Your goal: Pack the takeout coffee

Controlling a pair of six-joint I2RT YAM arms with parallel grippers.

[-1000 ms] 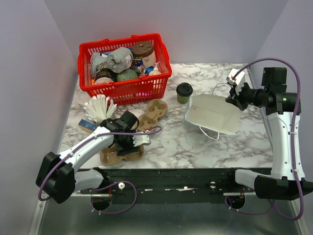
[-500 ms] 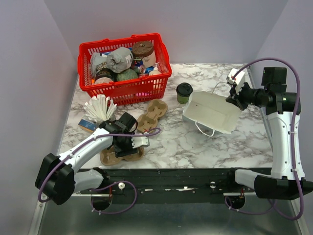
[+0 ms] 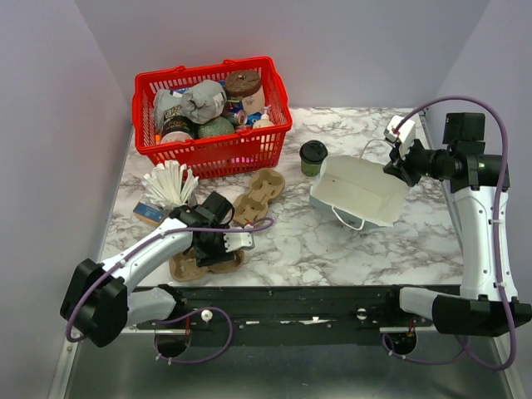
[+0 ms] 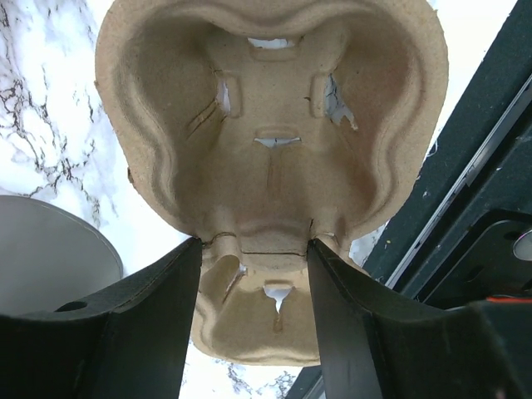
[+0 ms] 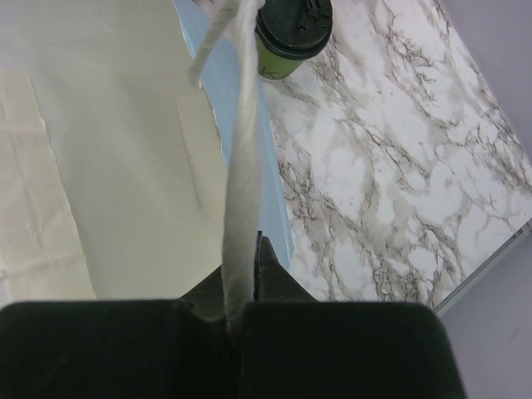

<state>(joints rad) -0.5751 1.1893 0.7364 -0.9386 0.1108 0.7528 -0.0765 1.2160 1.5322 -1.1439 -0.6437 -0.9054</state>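
The takeout coffee (image 3: 313, 156), a small green cup with a black lid, stands on the marble left of the white paper bag (image 3: 357, 191); the right wrist view shows the cup (image 5: 293, 33) at the top. My right gripper (image 3: 392, 170) (image 5: 249, 249) is shut on the bag's twisted white handle (image 5: 241, 166) and holds that side up, the bag's mouth facing up. My left gripper (image 3: 237, 241) (image 4: 253, 245) straddles the narrow waist of a brown cardboard cup carrier (image 3: 187, 264) (image 4: 266, 125) lying at the table's near left. Both fingers press against its sides.
A red basket (image 3: 208, 160) full of goods stands at the back left. A grey cup of white stirrers (image 3: 169, 184) lies in front of it. A second cardboard carrier (image 3: 259, 195) lies between the basket and my left gripper. A dark rail (image 3: 332, 298) borders the near edge.
The bag has shifted a little to the left under my right gripper. My left gripper stays at the carrier, its fingers slightly closer together.
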